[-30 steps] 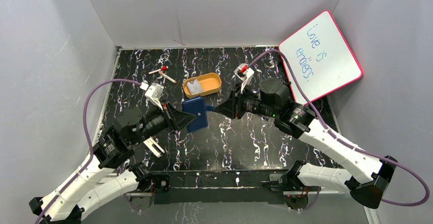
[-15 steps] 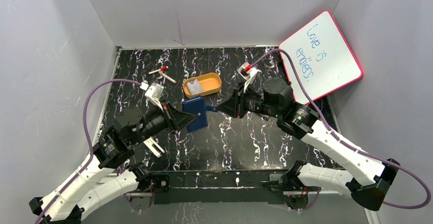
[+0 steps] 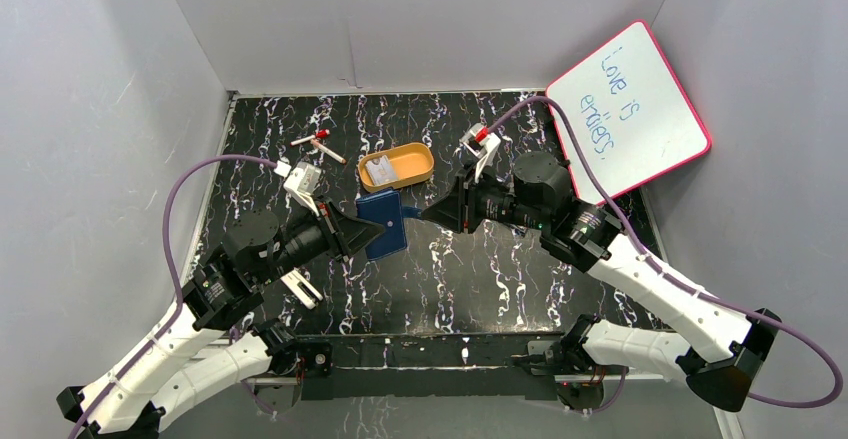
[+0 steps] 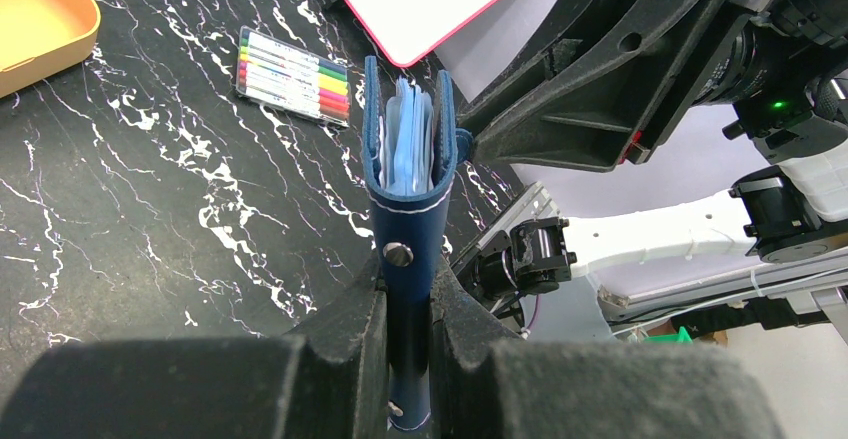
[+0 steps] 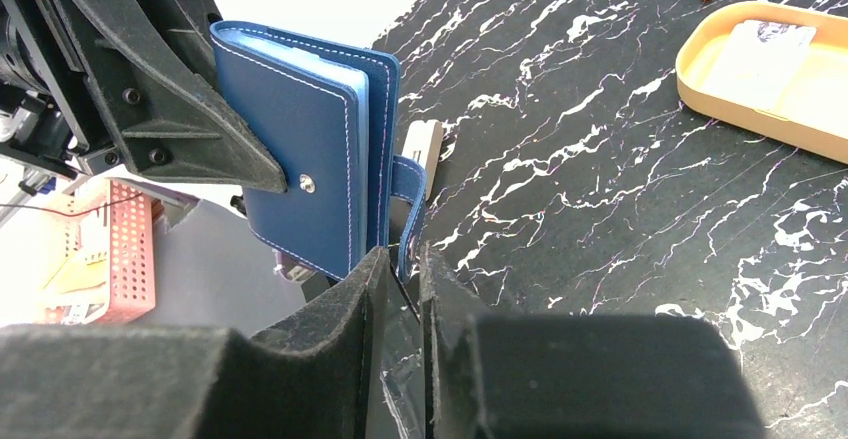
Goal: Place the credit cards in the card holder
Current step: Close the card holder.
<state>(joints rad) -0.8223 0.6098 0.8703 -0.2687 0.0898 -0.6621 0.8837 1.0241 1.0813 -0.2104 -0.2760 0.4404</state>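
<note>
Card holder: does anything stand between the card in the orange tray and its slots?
Only the card holder itself: nearly shut in the left gripper, the right gripper pinching its snap tab. No other object lies between.

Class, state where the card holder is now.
The card holder is mid-table in the top view, clamped by the left end effector, just nearer than the orange tray, right end effector on its tab.

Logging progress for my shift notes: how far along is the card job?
Done: card holder lifted, clamped by the left gripper. In hand: right gripper pinches its snap tab. Left: a credit card lies in the orange tray; none visibly inserted.
</note>
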